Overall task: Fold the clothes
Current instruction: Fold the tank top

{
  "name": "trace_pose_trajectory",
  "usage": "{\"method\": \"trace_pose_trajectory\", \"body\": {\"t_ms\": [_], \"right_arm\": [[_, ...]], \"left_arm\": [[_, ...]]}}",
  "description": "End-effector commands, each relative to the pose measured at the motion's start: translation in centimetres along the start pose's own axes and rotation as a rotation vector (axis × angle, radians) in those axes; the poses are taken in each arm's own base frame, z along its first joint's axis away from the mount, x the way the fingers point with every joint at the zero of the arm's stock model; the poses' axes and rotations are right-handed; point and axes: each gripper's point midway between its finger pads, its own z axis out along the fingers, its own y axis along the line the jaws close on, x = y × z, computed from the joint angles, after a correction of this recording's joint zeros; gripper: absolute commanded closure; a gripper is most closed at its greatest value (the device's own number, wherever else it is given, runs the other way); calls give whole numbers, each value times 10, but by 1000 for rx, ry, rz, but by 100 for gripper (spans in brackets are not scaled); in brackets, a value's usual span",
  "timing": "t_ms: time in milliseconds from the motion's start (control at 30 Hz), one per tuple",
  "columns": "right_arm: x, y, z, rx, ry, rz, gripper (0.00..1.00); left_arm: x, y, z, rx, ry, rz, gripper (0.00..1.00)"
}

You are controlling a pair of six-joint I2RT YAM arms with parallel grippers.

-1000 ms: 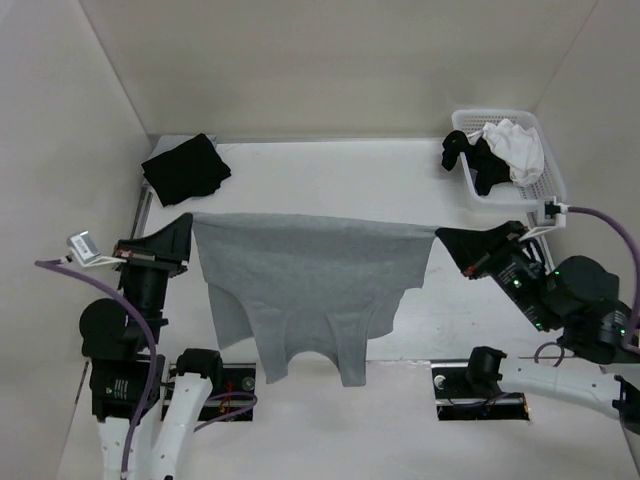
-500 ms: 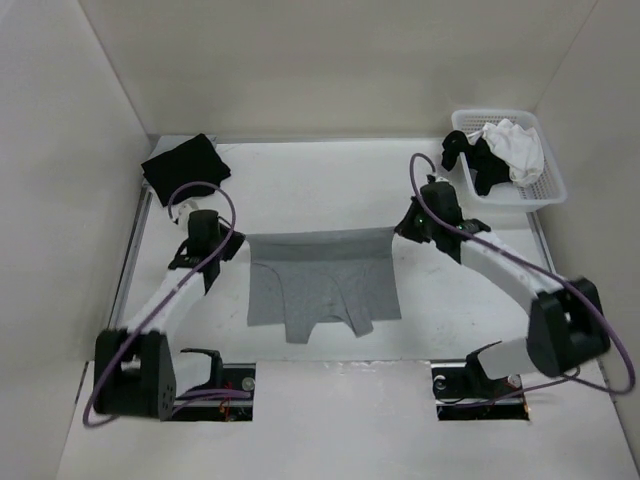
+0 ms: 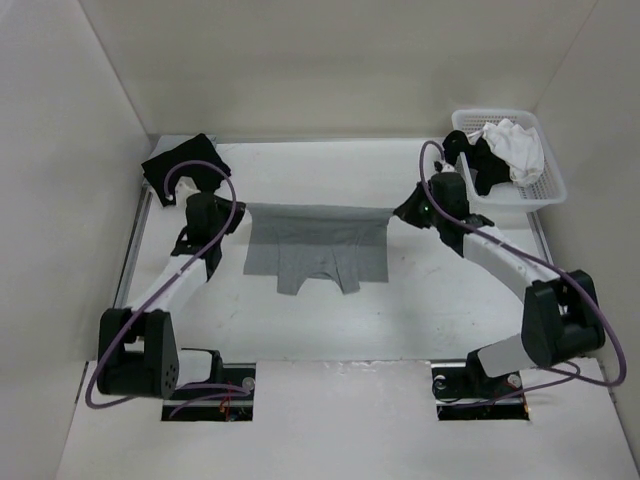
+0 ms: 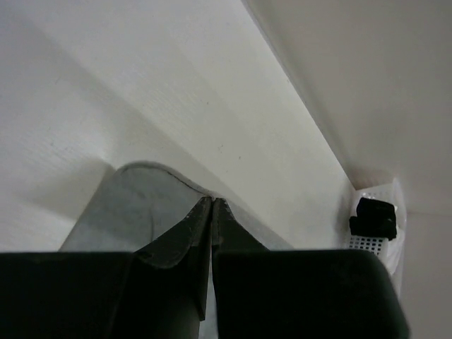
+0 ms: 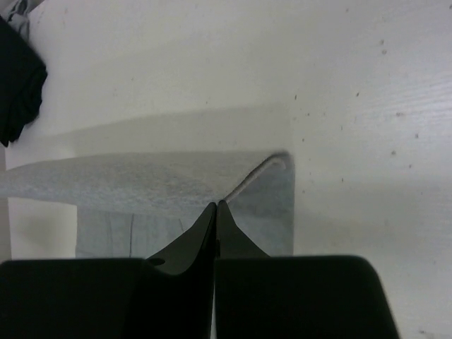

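Observation:
The clothes, a light grey sleeveless top [image 3: 318,250], lies spread at the table's middle with its straps toward the near side. Its far edge is stretched taut between my two grippers. My left gripper [image 3: 240,213] is shut on the far left corner, and in the left wrist view its fingertips [image 4: 212,200] pinch the grey fabric [image 4: 131,205]. My right gripper [image 3: 394,212] is shut on the far right corner. In the right wrist view its tips [image 5: 216,205] nip the hem of the grey top [image 5: 141,180], and that hem rides above a lower layer of the cloth.
A black garment [image 3: 185,165] lies at the far left corner of the table. A white basket [image 3: 548,185] at the far right holds black and white garments, close behind my right arm. Walls enclose the table on three sides.
One second ago both arms held the top up high near the camera. They have since lowered it onto the table and carried its held edge toward the back; the cloth looks shorter front to back.

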Motion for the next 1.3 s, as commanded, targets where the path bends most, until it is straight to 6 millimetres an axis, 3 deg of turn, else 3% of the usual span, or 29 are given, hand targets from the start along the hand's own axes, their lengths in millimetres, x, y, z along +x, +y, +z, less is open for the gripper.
{"method": "trace_pose_trajectory", "body": {"t_ms": [0, 333, 500, 667, 800, 900, 967, 1267], "right_arm": [[20, 2, -15, -35, -33, -2, 99], [98, -26, -68, -30, 9, -15, 98], [147, -41, -73, -4, 102, 1, 97], [182, -35, -79, -6, 181, -15, 92], [187, -30, -86, -16, 198, -35, 72], [172, -29, -89, -36, 147, -13, 55], [159, -33, -84, -32, 114, 5, 49], [166, -42, -36, -44, 170, 123, 59]], "left_arm": [[3, 6, -22, 46, -25, -11, 99], [48, 68, -81, 44, 50, 19, 99], [74, 110, -89, -25, 96, 23, 98], [77, 132, -88, -74, 94, 11, 94], [58, 137, -86, -97, 41, -25, 79], [45, 132, -87, -78, 10, -46, 73], [38, 128, -88, -65, -6, -43, 73], [56, 101, -80, 13, 53, 12, 73]]}}
